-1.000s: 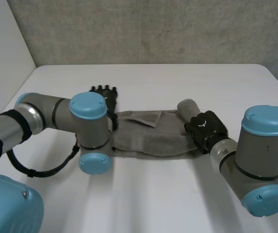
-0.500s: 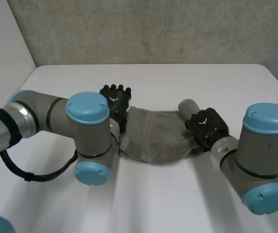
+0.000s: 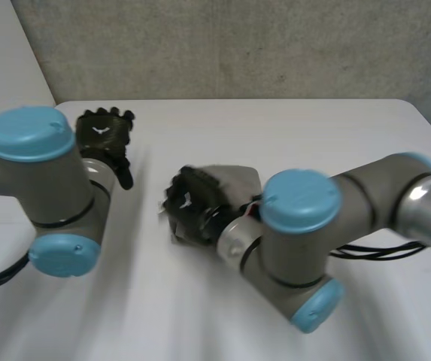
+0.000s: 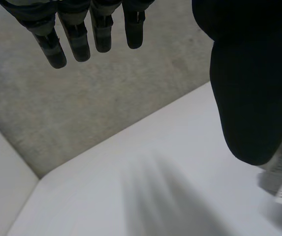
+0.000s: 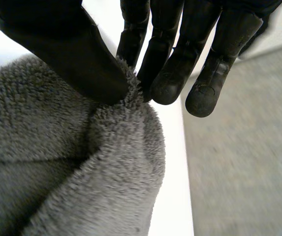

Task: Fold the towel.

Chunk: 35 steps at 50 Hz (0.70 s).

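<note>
While the left hand (image 3: 106, 137) hovers above the table (image 3: 313, 128) near its left side, fingers straight and holding nothing, the towel (image 3: 236, 180) sits bunched mid-table, well apart from it. The right hand (image 3: 191, 207) pinches a ridge of the cloth between thumb and fingers (image 5: 166, 73). That pinch looks shallow, so the cloth could slip free if the arm pulls quickly. With one hand on the towel, dragging it would likely crumple the layers rather than lay a clean fold.
</note>
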Each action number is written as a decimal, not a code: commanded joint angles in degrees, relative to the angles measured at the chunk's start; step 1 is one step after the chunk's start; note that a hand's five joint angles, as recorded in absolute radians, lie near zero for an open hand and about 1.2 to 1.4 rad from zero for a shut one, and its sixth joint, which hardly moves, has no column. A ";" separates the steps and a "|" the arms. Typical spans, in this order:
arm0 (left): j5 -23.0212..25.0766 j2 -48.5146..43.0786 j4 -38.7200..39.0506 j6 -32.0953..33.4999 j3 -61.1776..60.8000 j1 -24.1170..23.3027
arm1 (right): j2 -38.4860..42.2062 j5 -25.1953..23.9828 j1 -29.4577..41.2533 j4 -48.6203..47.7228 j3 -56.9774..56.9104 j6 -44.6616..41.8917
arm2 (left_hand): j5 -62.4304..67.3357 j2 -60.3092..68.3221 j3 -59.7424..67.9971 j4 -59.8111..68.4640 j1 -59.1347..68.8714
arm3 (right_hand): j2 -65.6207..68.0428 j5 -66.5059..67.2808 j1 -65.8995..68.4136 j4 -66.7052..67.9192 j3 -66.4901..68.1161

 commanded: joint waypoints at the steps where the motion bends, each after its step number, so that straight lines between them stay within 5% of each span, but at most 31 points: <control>1: 0.08 2.96 0.15 -0.20 -2.00 2.03 | 8.75 0.40 2.37 0.34 -6.08 -2.63 | -0.03 0.67 0.63 0.63 0.52 | 3.73 3.57 5.36 3.54 3.50; 4: 0.08 3.14 0.15 -0.28 -2.09 1.94 | 8.75 1.28 2.10 -0.18 -6.61 -1.84 | -0.03 0.67 0.63 0.63 0.52 | -8.99 -9.15 -7.36 -9.18 -9.23; 5: 0.08 3.14 0.15 -0.28 -2.09 1.94 | 7.97 2.50 2.19 -0.44 -6.26 -0.97 | -0.03 0.67 0.63 0.63 0.52 | -38.30 -38.46 -36.67 -38.49 -38.54; 6: 0.16 3.14 0.24 -0.28 -2.09 1.85 | 7.96 2.51 2.19 -0.45 -6.26 -0.97 | -0.36 0.33 0.30 0.30 0.18 | -38.59 -38.75 -36.96 -38.78 -38.83; 8: 0.51 3.23 0.33 -0.28 -2.00 1.68 | 3.33 5.14 1.84 -1.58 -3.99 2.97 | -0.53 0.16 0.13 0.13 0.01 | -66.27 -66.43 -64.64 -66.46 -66.50; 15: 6.14 3.23 0.77 -1.78 -0.86 1.15 | -8.57 7.35 0.17 -3.17 3.94 21.01 | -0.53 0.16 0.13 0.13 0.01 | -66.27 -66.43 -64.64 -66.46 -66.50; 19: 9.56 3.05 0.77 -7.38 0.98 0.01 | -13.65 9.36 -6.75 1.73 6.74 33.54 | -0.53 0.16 0.13 0.13 0.01 | -66.27 -66.43 -64.64 -66.46 -66.50; 28: 13.70 -0.03 0.59 -15.93 2.13 -1.31 | -14.72 8.49 -14.60 11.42 5.70 48.08 | -0.19 0.50 0.46 0.46 0.35 | -66.27 -66.43 -64.64 -66.46 -66.50; 35: 14.58 -6.34 0.33 -16.98 3.18 -6.23 | -11.04 2.26 -18.37 12.12 3.59 55.45 | -0.03 0.67 0.63 0.63 0.52 | -66.27 -66.43 -64.64 -66.46 -66.50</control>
